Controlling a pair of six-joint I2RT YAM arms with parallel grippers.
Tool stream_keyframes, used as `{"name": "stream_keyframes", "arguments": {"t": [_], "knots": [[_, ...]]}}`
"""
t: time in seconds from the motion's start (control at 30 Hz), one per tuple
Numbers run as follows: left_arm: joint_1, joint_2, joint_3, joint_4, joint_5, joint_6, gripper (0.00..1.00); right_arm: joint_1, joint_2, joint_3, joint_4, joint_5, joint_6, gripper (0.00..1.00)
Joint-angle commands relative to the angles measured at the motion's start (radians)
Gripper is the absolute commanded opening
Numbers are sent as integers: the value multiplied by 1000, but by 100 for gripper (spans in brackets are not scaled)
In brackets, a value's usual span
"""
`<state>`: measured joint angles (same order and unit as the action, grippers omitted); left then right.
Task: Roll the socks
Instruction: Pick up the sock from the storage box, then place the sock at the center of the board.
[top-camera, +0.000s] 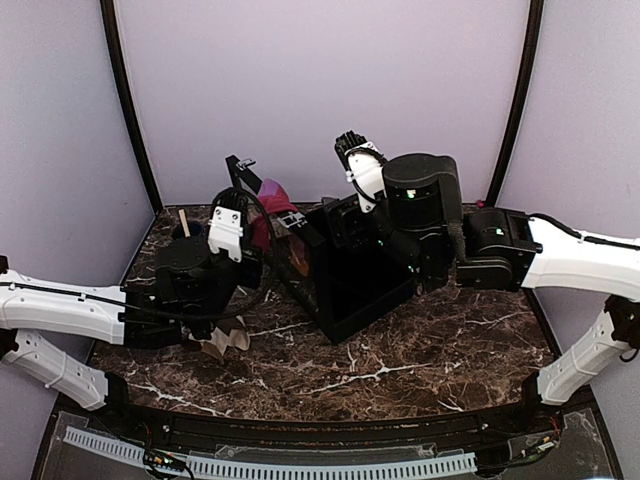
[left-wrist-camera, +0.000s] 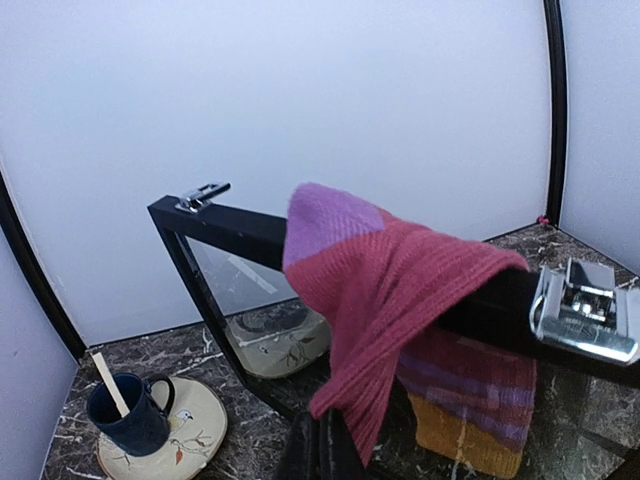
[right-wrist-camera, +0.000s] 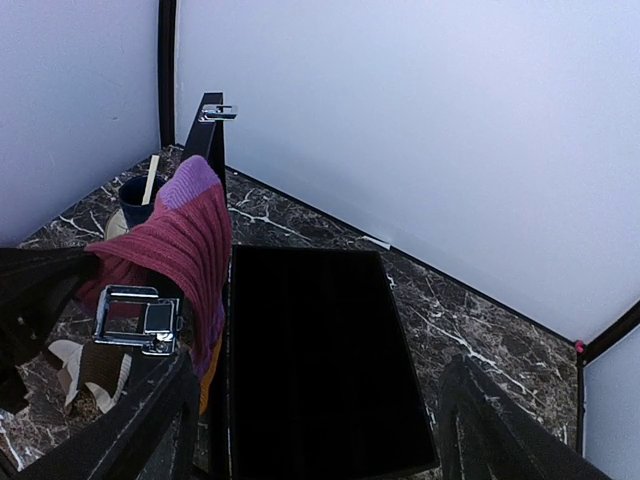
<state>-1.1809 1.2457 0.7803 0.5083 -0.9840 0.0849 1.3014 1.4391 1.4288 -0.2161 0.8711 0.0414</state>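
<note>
Presently the left gripper (left-wrist-camera: 322, 452) pinches the hanging corner of the magenta-pink knitted sock (left-wrist-camera: 400, 290) draped over the open black case (left-wrist-camera: 230, 225); the right gripper (right-wrist-camera: 322, 378) stands wide open.

White shells cover the long links of left arm (top-camera: 60, 305) and right arm (top-camera: 590, 255); joints are black blocks with thin black cables. Right claw (top-camera: 350, 143): black fingers, white mount.
</note>
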Motion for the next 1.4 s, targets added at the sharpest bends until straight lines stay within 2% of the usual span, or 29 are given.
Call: {"name": "stream_keyframes", "arguments": {"t": [0.0,0.5,0.57,0.63,0.77,0.97,1.03,1.1,1.17,1.23,1.27,1.3,1.37], "knots": [[4,-80,-10,107,-47,122,0,-6,-3,8,21,14,15,77],[-3,-253,13,386,-225,529,0,-39,-18,-58,45,-31,28,78],[-4,-268,7,470,-266,612,0,-52,-19,-70,44,-41,34,78],[-5,-279,-1,592,-291,756,0,-68,-22,-86,48,-56,44,78],[-5,-299,19,806,-293,978,0,-103,-24,-117,57,-80,55,78],[-5,-298,67,774,-296,1025,0,-197,-25,-163,69,-128,74,79],[-9,-302,46,738,-318,992,0,-245,-19,-170,58,-153,88,80],[-16,-319,18,625,-336,889,0,-297,-10,-177,44,-181,98,81],[-27,-347,7,338,-341,654,0,-349,8,-182,19,-216,110,87],[-34,-371,33,-52,-335,242,0,-405,29,-189,0,-253,117,90],[-35,-379,39,-213,-334,87,0,-432,37,-196,-1,-273,117,90],[-38,-384,36,-330,-336,-38,0,-456,47,-204,-1,-292,114,91],[-51,-388,13,-464,-331,-192,0,-513,72,-209,-2,-343,101,92]]}}
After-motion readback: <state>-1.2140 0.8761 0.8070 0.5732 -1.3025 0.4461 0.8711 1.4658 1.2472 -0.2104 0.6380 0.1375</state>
